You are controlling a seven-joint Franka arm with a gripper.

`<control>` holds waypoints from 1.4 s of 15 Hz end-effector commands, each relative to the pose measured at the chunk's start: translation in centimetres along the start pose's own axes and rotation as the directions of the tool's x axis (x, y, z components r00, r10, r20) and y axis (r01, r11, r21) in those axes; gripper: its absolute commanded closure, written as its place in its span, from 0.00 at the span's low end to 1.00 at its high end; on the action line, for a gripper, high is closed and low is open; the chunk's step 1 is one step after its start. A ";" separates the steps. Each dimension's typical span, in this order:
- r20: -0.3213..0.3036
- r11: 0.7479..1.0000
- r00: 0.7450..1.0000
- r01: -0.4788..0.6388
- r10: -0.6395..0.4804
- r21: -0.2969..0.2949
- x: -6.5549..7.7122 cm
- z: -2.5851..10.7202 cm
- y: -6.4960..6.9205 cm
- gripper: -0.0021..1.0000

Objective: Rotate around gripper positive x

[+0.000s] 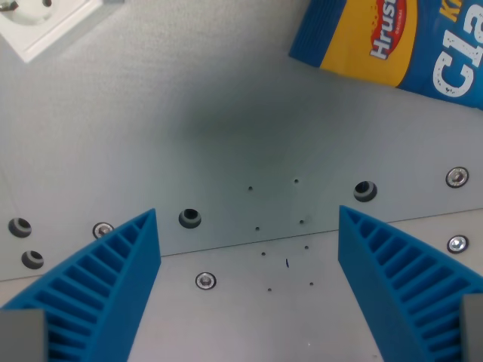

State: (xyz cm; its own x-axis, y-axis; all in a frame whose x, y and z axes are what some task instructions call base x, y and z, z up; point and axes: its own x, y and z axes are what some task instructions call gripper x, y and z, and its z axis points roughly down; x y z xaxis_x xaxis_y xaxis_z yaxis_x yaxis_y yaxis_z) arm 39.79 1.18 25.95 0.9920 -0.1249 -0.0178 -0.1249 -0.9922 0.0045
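Two blue ribbed fingers (113, 279) of the gripper (249, 283), jaws wide apart w/ nothing between, hang over bare grey tabletop (226, 136). Snack bag (392, 45) by far right edge, socket (41, 23) far left corner. Looks like pure wrist roll abt x next; no grasp needed.

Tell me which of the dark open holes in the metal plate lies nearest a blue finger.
The hole just above the tip of the finger on the wrist view's right, about level with the lower one at far left. The other two open holes sit farther from either finger.
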 end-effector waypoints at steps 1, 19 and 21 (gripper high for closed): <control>-0.005 1.000 1.000 0.000 0.000 0.014 0.0 -0.2 0.0 0.00; -0.005 0.968 1.000 0.001 0.000 0.251 0.0 -0.2 0.0 0.00; -0.005 0.961 1.000 0.001 0.000 0.277 0.0 -0.2 0.0 0.00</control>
State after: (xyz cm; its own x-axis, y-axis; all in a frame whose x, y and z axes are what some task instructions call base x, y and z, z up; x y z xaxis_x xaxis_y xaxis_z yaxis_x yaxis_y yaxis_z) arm 39.87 1.66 26.03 0.9898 -0.1397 -0.0271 -0.1417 -0.9853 -0.0958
